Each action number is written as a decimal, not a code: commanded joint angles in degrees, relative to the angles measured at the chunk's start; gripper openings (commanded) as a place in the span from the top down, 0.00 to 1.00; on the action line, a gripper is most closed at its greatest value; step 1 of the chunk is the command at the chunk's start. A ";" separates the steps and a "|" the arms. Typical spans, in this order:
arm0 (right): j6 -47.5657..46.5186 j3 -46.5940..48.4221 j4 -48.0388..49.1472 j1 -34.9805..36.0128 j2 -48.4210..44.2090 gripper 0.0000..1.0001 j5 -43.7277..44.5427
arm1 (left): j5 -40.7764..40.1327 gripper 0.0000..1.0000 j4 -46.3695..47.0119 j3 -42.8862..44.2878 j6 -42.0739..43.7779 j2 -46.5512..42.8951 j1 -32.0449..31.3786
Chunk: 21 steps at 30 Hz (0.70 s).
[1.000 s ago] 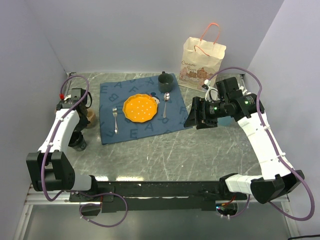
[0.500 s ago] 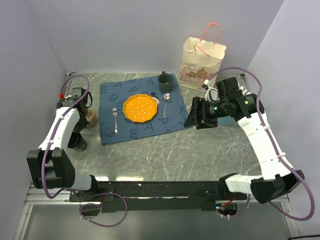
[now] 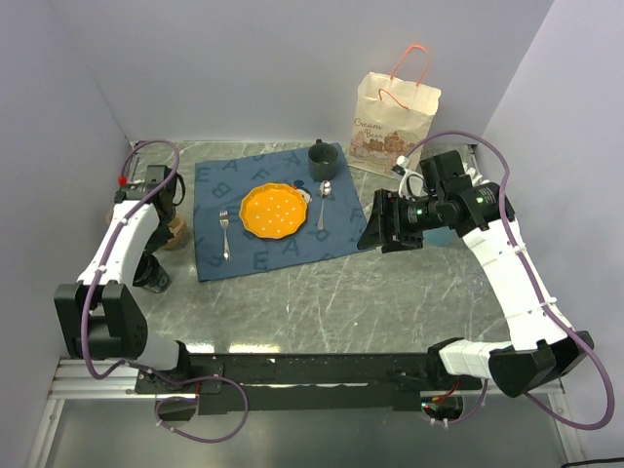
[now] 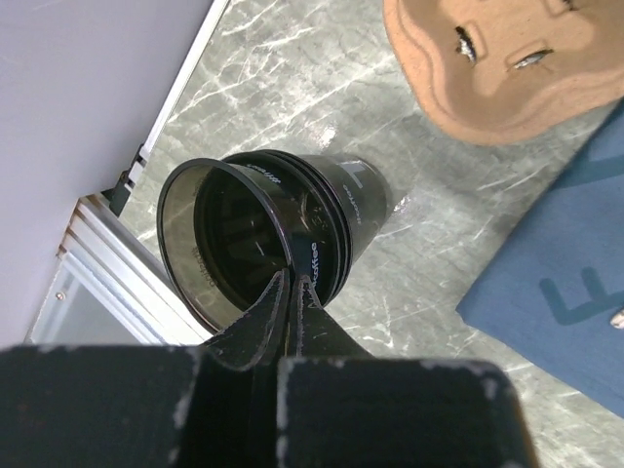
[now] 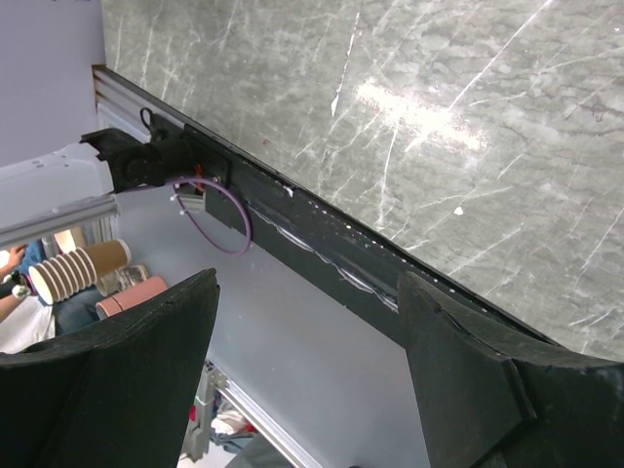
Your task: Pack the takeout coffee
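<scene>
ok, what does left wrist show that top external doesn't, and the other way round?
Only left wrist: the left gripper with its jaws closed on the cup rim, and the cup's open mouth.
Only top external: paper bag, orange plate, fork, spoon, mug, and the right gripper, open.
Both: the cup, cardboard carrier, blue mat, marble table.

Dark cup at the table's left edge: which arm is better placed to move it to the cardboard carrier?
Left. The left gripper is pinched on the dark cup at its rim, with the cardboard carrier just beyond. The right gripper hangs open and empty, across the placemat.
</scene>
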 commanded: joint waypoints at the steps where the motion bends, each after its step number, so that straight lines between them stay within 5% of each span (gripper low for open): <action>1: 0.11 1.06 0.08 0.46 0.26 0.19 -0.47 | -1.63 0.99 -1.40 0.58 -1.52 0.27 -0.05; 21: 0.64 3.34 -1.41 0.90 1.22 0.18 -2.32 | -6.03 0.99 -14.94 19.39 -6.62 0.62 -5.85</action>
